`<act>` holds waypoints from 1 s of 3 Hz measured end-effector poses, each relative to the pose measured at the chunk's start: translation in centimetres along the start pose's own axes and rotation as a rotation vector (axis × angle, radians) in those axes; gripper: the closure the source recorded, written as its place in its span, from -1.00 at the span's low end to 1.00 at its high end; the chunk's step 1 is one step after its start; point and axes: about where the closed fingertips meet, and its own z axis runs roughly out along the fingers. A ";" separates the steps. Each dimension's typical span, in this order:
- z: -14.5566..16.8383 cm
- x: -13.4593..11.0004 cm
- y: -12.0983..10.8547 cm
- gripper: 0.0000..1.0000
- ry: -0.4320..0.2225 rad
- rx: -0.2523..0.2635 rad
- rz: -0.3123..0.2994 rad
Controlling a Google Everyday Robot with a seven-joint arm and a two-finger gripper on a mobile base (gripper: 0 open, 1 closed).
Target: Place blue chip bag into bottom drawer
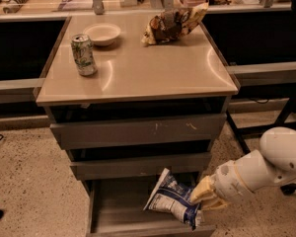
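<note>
The gripper [201, 201] is clamped on the right end of the blue chip bag [168, 201], tilted over the open bottom drawer [119, 209]; best lower it inside, clear of the middle drawer [138, 166], before releasing.

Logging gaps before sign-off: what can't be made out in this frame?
Camera view only.
1. Bottom drawer: its front is cut off by the bottom edge.
2. Chip bag: its right end is hidden by the gripper holding it over the drawer's right side; contact with the drawer floor is unclear.
3. Can: label wording too small to read.
</note>
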 end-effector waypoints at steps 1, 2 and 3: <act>4.4 2.7 2.6 1.00 0.030 0.000 -0.033; 8.9 6.0 4.7 1.00 0.033 0.033 -0.059; 14.0 9.2 7.1 1.00 0.004 0.030 -0.043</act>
